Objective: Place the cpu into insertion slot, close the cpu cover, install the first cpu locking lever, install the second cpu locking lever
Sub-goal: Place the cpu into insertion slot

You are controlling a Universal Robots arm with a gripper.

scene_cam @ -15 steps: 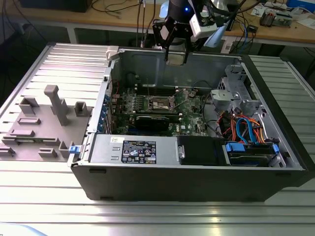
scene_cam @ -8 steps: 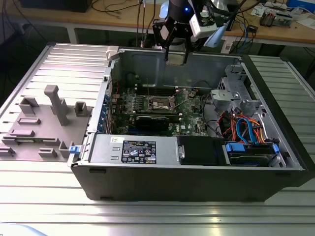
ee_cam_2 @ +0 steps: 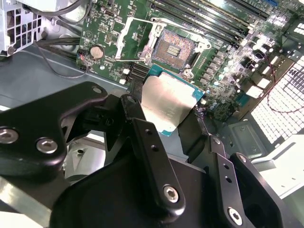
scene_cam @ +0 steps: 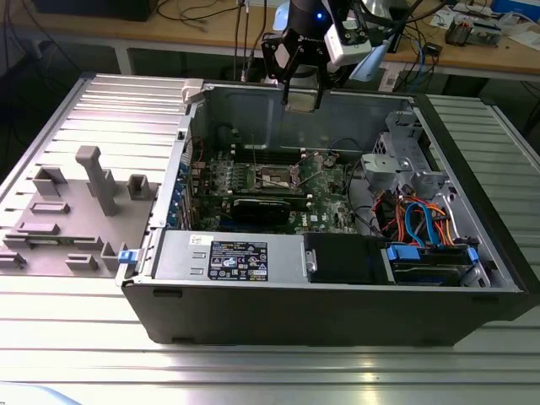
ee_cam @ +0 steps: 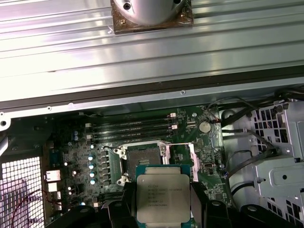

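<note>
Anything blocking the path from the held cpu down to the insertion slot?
Nothing visible. The gripper holds the cpu in open air above the motherboard; the insertion slot lies uncovered, with the cpu cover swung open beside it.

The cpu (ee_cam: 163, 199), a flat square chip with a silver-grey top and a green edge, is hanging well above the insertion slot (ee_cam: 142, 159), which is lying dark and uncovered. The cpu cover (ee_cam_2: 124, 29), a thin silver frame, is sitting swung open just beside that slot.
</note>
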